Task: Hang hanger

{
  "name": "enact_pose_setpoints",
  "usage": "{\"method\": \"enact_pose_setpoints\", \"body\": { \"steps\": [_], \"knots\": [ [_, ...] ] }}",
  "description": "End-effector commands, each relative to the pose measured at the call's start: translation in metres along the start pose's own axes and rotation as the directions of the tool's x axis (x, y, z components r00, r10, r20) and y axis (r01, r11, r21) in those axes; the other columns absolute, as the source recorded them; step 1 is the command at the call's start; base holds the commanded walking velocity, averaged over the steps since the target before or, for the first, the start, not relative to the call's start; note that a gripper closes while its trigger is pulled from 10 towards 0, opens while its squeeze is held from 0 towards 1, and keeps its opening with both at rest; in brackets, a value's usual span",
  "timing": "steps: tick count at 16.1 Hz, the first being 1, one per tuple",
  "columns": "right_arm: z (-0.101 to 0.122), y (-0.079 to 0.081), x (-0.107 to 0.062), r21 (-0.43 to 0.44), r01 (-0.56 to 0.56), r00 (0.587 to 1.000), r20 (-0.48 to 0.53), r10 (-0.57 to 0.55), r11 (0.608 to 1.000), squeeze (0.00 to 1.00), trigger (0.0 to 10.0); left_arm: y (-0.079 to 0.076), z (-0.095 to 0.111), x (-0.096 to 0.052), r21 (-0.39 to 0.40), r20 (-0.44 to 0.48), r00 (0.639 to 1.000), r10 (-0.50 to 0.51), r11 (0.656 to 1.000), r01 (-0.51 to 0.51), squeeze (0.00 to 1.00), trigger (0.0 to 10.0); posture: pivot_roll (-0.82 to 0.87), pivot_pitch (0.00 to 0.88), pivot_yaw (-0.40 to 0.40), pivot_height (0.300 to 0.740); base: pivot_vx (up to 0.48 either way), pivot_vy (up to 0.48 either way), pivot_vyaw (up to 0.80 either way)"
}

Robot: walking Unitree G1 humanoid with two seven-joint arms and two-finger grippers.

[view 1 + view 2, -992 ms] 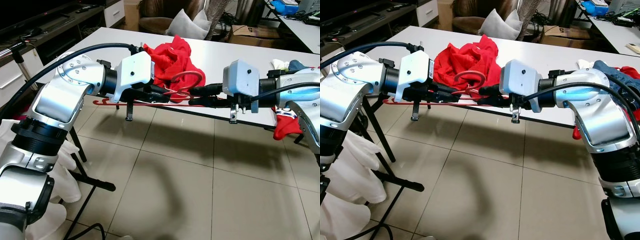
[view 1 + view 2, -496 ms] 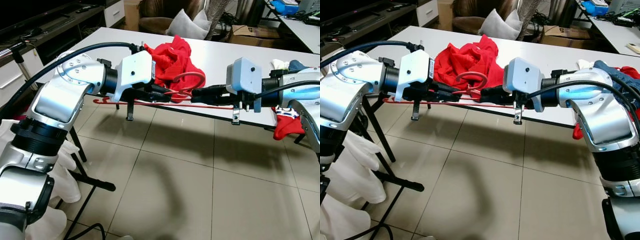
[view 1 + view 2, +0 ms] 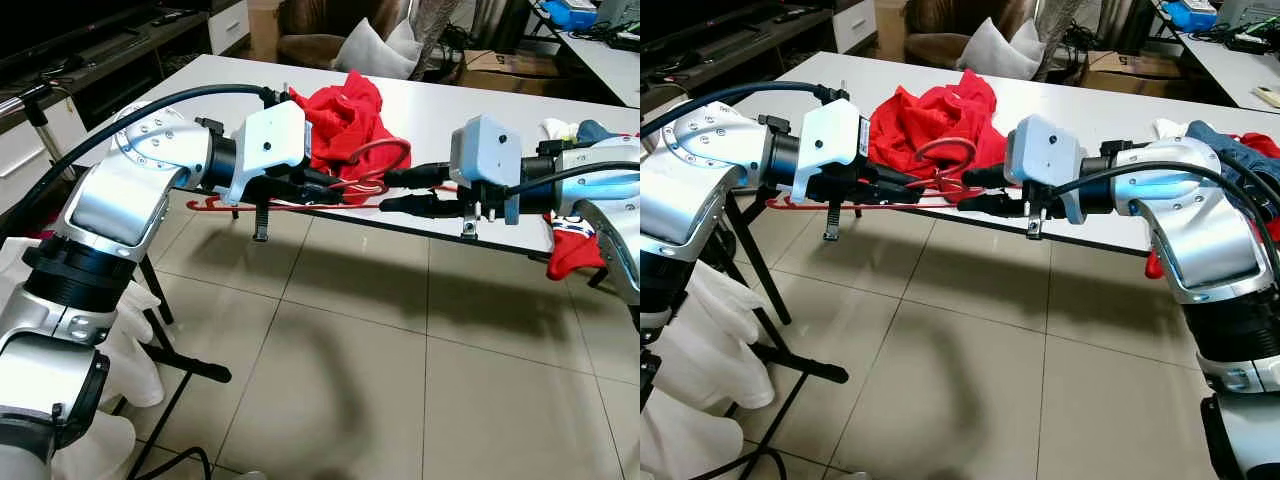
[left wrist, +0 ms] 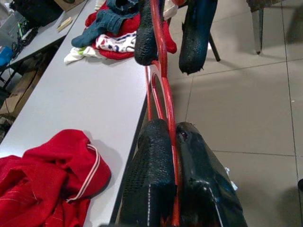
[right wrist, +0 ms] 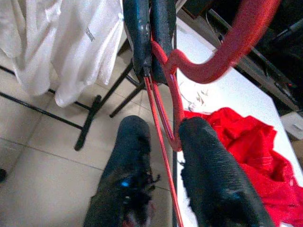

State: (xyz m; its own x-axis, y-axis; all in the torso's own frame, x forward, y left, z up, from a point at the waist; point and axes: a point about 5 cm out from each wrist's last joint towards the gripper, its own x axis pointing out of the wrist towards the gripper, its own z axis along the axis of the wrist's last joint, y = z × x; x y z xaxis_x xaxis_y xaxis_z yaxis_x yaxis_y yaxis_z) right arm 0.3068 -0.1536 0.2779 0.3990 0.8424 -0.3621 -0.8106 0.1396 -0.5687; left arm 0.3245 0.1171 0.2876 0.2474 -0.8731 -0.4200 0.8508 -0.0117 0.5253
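Observation:
A thin red hanger (image 3: pixel 300 205) hangs level in the air along the near edge of the white table (image 3: pixel 430 100). Its hook (image 3: pixel 945 152) curves up in front of a crumpled red garment (image 3: pixel 340 115) that lies on the table. My left gripper (image 3: pixel 335 190) is shut on the hanger's wire close to the hook; the wire runs between its fingers (image 4: pixel 151 179). Facing it from the right, my right gripper (image 3: pixel 385 192) is open. Its two fingers (image 5: pixel 213 179) stand apart on either side of the wire, which passes between them.
White clothes (image 3: pixel 130 350) hang on a black rack (image 3: pixel 185 362) at my lower left. A pile of mixed clothes (image 3: pixel 575 130) lies at the table's right end, and a red cloth (image 3: pixel 570 250) droops over its edge. Tiled floor (image 3: pixel 380 360) spreads below the arms.
My right gripper, which was shut on the hanger, has spread its fingers and let go. The left gripper keeps its hold, and the hanger stays in place.

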Motion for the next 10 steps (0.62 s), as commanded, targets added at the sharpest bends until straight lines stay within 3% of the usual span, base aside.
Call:
{"method": "enact_pose_setpoints", "body": {
  "steps": [1,3,10],
  "knots": [
    [-0.0139,-0.0034,0.0038,0.022,0.044,0.996,-0.081,-0.042,0.999,1.00,10.0,0.0000,0.0287,-0.0034,0.119,0.084,0.996,-0.025,0.993,0.014,0.00,0.0,-0.09,0.000,-0.021,0.740,0.000,0.000,0.00],
    [-0.0117,-0.0071,0.0039,0.012,0.071,0.995,-0.068,-0.070,0.997,0.00,10.0,-0.0007,0.0262,-0.0035,0.119,0.069,0.997,-0.026,0.993,0.018,0.00,0.0,-0.09,0.000,-0.020,0.740,0.000,0.000,0.00],
    [-0.0127,-0.0049,0.0063,0.017,0.058,0.997,-0.044,-0.058,0.998,0.00,10.0,0.0014,0.0287,-0.0039,0.135,0.070,0.997,-0.016,0.991,0.007,0.00,0.0,-0.09,0.000,-0.016,0.740,0.000,0.000,0.00]
  ]
}}
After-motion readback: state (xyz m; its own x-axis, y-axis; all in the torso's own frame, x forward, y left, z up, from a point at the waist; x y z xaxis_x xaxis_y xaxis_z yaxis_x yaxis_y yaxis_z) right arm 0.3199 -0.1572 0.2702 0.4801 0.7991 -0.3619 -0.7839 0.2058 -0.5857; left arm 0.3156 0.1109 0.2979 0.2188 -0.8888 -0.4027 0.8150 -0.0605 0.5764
